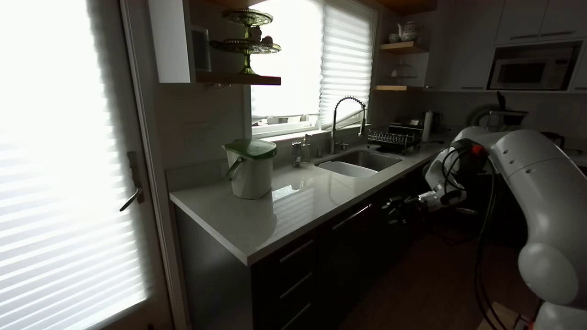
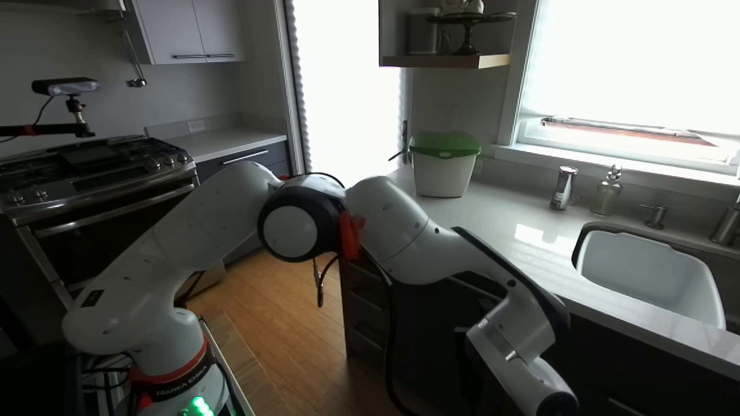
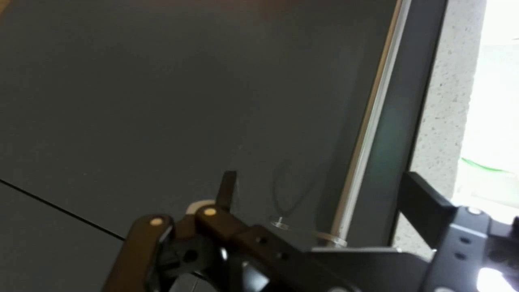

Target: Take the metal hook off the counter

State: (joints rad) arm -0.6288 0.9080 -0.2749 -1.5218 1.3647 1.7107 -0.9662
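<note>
Claw [image 3: 318, 184]: While the wrist view faces a dark cupboard front [image 3: 182, 101], the claw's two black fingers [image 3: 226, 190] stand wide apart, with nothing gripped between them.

Hook [image 3: 326, 237]: A thin, shiny piece, most likely the hook, shows low in the gap between the fingers, beside a long metal handle [image 3: 372, 121]. It is faint; whether it hangs from the handle cannot be told.

Hook's long axis: From near the finger on the left of the wrist view it slopes gently down toward the handle, so it lies more along the line between the fingers than across it. The claw probably needs to go forward, perhaps with a turn, to pinch it; its depth is unclear.

Counter [image 3: 440, 121]: The pale, speckled edge runs up the right of the wrist view, past the handle; the piece is on the cupboard side of it.

Arm [image 1: 541, 183]: In an exterior view the only arm reaches in from the right, its claw seemingly lower than the counter's top.

Bin [image 1: 251, 174]: White with a green lid, upright on the counter in both exterior views.
</note>
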